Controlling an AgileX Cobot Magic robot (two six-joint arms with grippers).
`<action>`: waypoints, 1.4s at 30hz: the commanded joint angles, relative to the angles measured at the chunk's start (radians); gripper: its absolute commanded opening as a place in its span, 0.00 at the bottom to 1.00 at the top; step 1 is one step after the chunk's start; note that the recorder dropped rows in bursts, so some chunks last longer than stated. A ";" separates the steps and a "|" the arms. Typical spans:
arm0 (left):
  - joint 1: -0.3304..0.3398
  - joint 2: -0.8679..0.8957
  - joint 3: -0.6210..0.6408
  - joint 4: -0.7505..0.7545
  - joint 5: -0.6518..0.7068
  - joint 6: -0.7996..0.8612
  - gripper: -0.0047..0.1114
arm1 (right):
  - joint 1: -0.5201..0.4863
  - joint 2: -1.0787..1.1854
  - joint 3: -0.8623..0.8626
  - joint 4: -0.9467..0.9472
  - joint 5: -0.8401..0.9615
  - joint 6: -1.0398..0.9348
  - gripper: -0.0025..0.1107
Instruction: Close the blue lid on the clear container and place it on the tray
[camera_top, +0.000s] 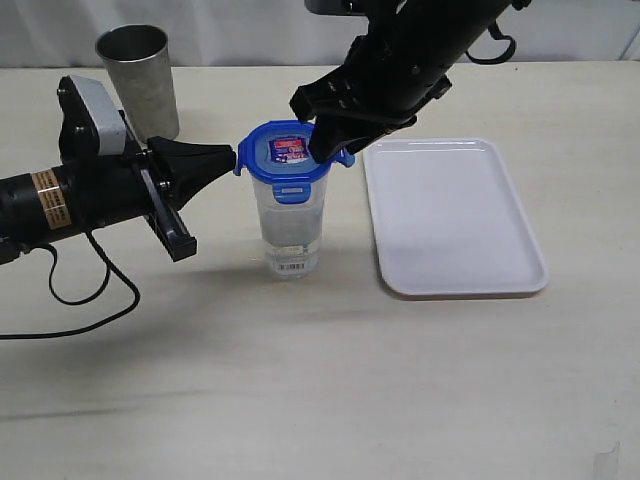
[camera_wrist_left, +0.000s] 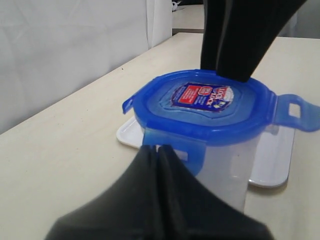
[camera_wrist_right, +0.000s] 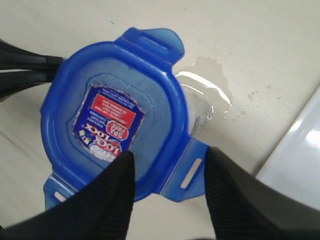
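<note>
The clear container (camera_top: 290, 225) stands upright on the table just left of the tray (camera_top: 455, 215). The blue lid (camera_top: 285, 155) sits on its mouth, sticker face up. My left gripper (camera_top: 232, 158) is shut, and its joined tips touch the lid's left flap (camera_wrist_left: 175, 150). My right gripper (camera_top: 330, 140) hangs open over the lid's right side. In the right wrist view its fingers (camera_wrist_right: 117, 180) straddle one flap (camera_wrist_right: 192, 167) of the lid (camera_wrist_right: 110, 115) without closing on it. The left wrist view shows the lid (camera_wrist_left: 210, 107), the container (camera_wrist_left: 225, 170) and my gripper (camera_wrist_left: 159, 149).
A grey metal cup (camera_top: 140, 75) stands at the back left, behind the left arm. The tray's white corner (camera_wrist_right: 300, 145) lies close beside the container. A black cable (camera_top: 90, 290) trails on the table under the left arm.
</note>
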 joint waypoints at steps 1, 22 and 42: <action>-0.002 0.003 -0.006 -0.007 0.006 0.000 0.04 | -0.004 0.006 0.003 0.001 0.007 0.004 0.40; 0.137 0.003 -0.004 0.190 0.048 -0.027 0.70 | -0.004 -0.034 -0.003 -0.045 -0.003 -0.034 0.40; 0.133 0.131 -0.004 0.107 -0.065 0.011 0.95 | -0.004 -0.034 -0.003 -0.052 -0.006 -0.039 0.40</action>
